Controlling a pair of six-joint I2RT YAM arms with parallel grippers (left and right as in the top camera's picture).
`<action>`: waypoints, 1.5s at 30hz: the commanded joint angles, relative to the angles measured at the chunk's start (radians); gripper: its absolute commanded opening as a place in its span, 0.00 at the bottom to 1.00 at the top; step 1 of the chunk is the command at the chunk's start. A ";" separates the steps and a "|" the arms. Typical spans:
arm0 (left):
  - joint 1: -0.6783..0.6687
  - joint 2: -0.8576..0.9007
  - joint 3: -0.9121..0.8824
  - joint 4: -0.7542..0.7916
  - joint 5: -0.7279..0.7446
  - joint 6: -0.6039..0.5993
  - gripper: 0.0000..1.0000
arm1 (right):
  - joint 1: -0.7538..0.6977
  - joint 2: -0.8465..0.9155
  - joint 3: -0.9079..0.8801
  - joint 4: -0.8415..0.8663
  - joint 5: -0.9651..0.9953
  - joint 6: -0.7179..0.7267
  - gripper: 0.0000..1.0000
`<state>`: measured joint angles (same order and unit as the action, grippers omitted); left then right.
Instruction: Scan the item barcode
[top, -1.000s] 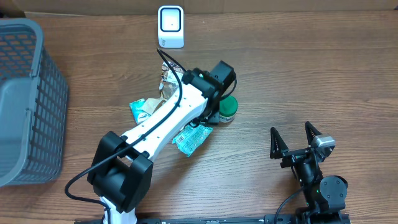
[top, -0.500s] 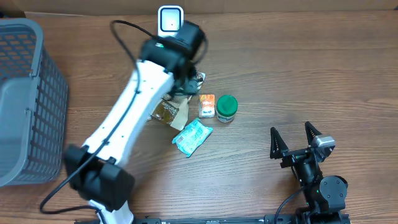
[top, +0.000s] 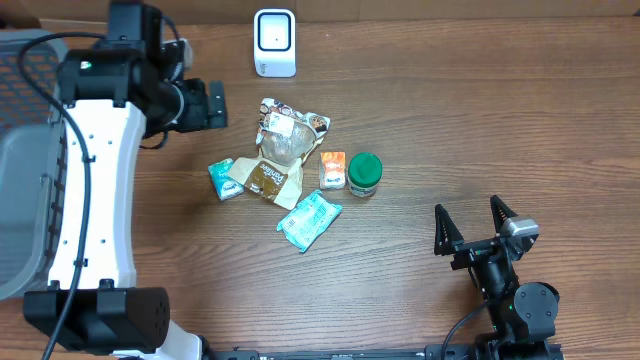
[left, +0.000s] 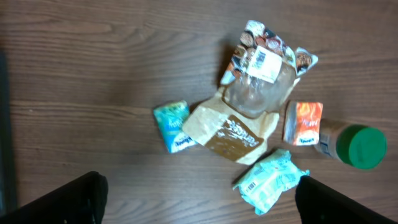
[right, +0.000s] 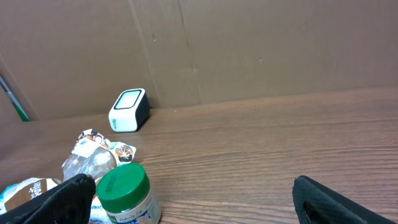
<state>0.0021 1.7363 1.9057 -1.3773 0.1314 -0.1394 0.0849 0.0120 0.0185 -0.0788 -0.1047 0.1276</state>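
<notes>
The left arm has swung away from the small white scanner box at the back of the table. Half a second ago it was right in front of it. Now it sits up by the grey plastic basket on the left.

The left gripper has let go. Its two black fingers stand wide apart with nothing between them.

The clear crinkly plastic bag with the picture top lies on the table in the middle of the pile. It rests partly on the brown paper packet, and its white barcode sticker faces up. The little orange box and the jar with the green lid are near it. A small blue-green packet lies to the left, and a bigger blue-green packet lies nearer the robot.

The right gripper sits well apart from the pile, fingers wide apart, holding nothing.

I think the bag has had its turn at the scanner and been dropped back. The pictures do not show if the scan worked. If it did not, the bag must be picked up again.
</notes>
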 joint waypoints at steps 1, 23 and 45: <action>0.045 -0.010 0.021 0.014 0.046 0.064 0.99 | -0.006 -0.004 -0.011 0.005 -0.002 0.002 1.00; 0.068 -0.010 0.021 0.020 0.045 0.027 0.99 | -0.006 -0.004 -0.011 0.006 -0.002 0.002 1.00; 0.067 -0.010 0.021 0.021 0.045 0.027 1.00 | -0.006 0.169 0.258 -0.187 -0.137 0.028 1.00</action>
<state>0.0696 1.7363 1.9060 -1.3613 0.1623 -0.1200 0.0849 0.1291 0.1852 -0.2535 -0.2241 0.1490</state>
